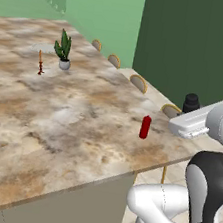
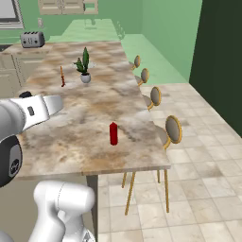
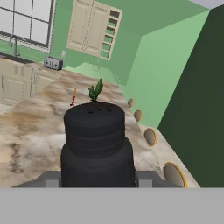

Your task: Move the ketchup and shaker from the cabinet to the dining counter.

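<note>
No readable labels anywhere. One plain red ketchup bottle (image 1: 145,126) stands on the mottled brown-beige marble dining counter (image 1: 56,120) near four round-seated yellow-framed stools (image 2: 173,129). The gripper (image 3: 97,181) is clamped round one ridged black shaker (image 3: 96,144), above the counter.

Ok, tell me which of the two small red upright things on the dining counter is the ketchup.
The ketchup is the thick plain red bottle standing near the counter's front end. The other, beside the potted plant, is the thin orange-red candlestick.
</note>
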Robot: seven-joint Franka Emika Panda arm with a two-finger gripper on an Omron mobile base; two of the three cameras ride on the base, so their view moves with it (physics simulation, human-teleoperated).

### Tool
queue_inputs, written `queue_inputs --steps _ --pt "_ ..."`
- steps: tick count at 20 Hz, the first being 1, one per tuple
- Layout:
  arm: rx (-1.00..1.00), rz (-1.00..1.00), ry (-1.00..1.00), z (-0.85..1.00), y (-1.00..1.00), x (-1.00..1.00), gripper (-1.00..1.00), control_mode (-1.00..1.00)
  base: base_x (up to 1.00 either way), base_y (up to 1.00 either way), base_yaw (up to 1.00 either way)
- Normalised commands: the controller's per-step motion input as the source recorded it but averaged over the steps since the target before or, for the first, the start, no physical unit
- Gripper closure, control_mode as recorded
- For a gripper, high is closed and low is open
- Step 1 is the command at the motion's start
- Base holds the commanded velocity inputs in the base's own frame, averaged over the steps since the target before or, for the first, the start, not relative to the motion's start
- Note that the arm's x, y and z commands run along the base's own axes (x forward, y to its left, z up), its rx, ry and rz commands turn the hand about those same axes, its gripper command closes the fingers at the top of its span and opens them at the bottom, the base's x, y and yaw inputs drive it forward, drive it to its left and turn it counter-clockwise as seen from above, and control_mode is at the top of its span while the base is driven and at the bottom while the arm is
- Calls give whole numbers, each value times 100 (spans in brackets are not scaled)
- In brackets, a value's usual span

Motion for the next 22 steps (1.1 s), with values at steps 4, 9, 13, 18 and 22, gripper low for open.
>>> queue_inputs --steps 4,9,13,18,22 --pt "0 0 0 0 0 0 100 100 1 -80 16" --pt "0 0 0 0 0 0 100 100 -4 -85 20" --pt "0 0 0 0 0 0 100 100 -2 -90 22" --pt "0 0 0 0 0 0 100 100 0 -82 28" --pt "0 0 0 0 0 0 100 100 0 -68 35"
